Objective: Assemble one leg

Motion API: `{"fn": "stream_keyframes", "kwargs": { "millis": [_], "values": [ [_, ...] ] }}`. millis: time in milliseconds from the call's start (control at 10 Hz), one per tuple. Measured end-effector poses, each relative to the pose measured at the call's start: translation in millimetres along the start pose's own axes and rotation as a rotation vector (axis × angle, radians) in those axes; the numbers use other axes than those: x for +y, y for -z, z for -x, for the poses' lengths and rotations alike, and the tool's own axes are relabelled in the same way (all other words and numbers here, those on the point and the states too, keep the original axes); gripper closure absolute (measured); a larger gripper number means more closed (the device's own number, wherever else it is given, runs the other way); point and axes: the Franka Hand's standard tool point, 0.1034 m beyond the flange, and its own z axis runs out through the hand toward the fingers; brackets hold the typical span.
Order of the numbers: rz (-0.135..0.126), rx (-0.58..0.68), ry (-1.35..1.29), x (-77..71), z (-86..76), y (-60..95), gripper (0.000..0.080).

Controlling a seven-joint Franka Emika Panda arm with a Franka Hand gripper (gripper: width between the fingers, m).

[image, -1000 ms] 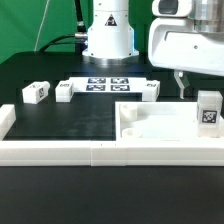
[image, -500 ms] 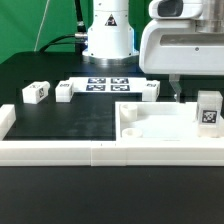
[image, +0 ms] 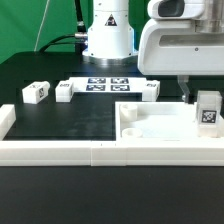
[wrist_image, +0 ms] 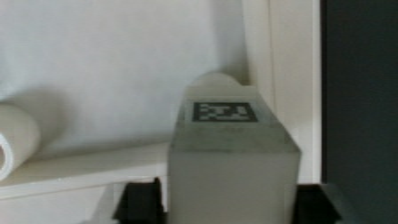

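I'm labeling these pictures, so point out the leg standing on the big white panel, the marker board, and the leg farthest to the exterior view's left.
Standing leg [image: 209, 110], exterior view, on its tagged face.
Marker board [image: 108, 85], exterior view, middle of its top.
Leftmost leg [image: 35, 93], exterior view, its front face.

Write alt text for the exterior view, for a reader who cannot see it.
A robot gripper hangs just above a white leg standing upright on a large white panel at the exterior view's right; whether its jaws are open is unclear. Three more small white blocks and the marker board lie on the black table, behind a long white rail.
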Motion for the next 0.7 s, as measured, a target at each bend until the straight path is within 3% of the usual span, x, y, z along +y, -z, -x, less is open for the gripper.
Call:
{"fn": "stream_keyframes", "kwargs": {
  "millis": [300, 700],
  "values": [
    [0.0, 0.0, -0.043, 0.0, 0.1, -0.1, 0.0508],
    [-0.005, -0.008, -0.475, -0.2, 0.9, -0.3, 0.0508]
  ]
}}
